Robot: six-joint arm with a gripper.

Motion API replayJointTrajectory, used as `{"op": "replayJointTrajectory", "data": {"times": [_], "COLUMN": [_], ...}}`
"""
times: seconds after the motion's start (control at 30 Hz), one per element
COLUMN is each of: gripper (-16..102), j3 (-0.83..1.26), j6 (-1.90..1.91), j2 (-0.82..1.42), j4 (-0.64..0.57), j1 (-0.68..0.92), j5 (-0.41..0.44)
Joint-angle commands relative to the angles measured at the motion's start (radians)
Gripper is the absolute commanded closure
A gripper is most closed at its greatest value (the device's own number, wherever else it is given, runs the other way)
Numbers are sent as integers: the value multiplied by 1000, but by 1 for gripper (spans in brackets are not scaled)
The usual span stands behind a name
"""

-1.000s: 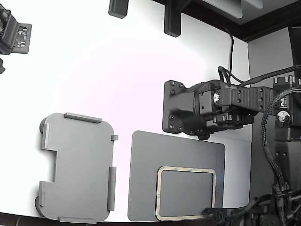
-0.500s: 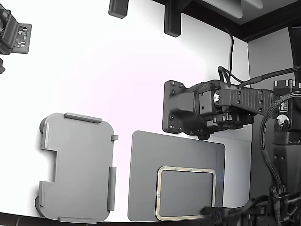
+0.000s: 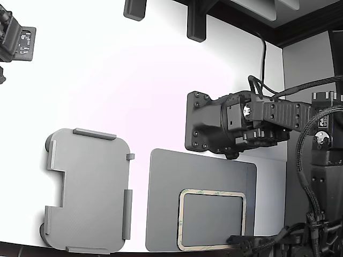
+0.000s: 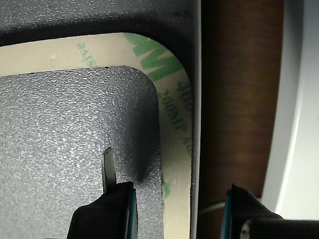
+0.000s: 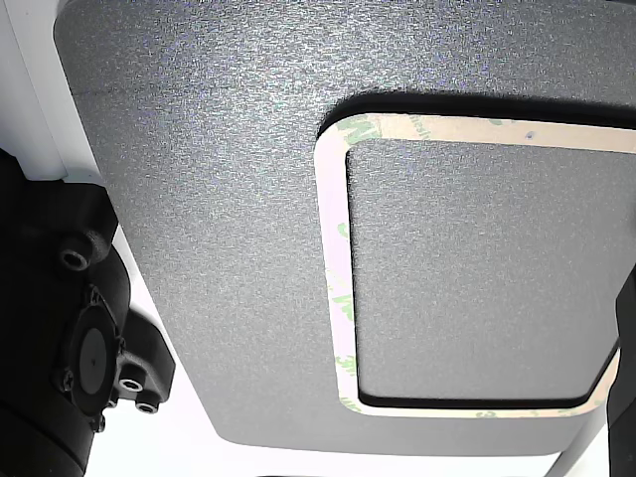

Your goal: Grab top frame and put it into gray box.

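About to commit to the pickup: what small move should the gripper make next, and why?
Probably close. In the wrist view the open gripper straddles the frame strip near its corner, one finger over the mat inside, the other past the outer edge. The frame lies flat; the gray box is empty.

End effector (image 4: 179, 209) tips visible inside wrist view

Cream top frame (image 3: 212, 194) with green print; light gray box (image 3: 88, 190); dark speckled mat (image 3: 166, 198).
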Motion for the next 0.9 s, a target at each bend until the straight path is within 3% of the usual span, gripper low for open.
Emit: {"op": "replayJointTrajectory", "data": {"times": [0.0, 0.87], "gripper": [16, 34], "j3": [-21, 15], "j6": [2, -15], "j2": [15, 15], "j4": [-5, -41], "j1": [-12, -14], "j5": [0, 17]}}
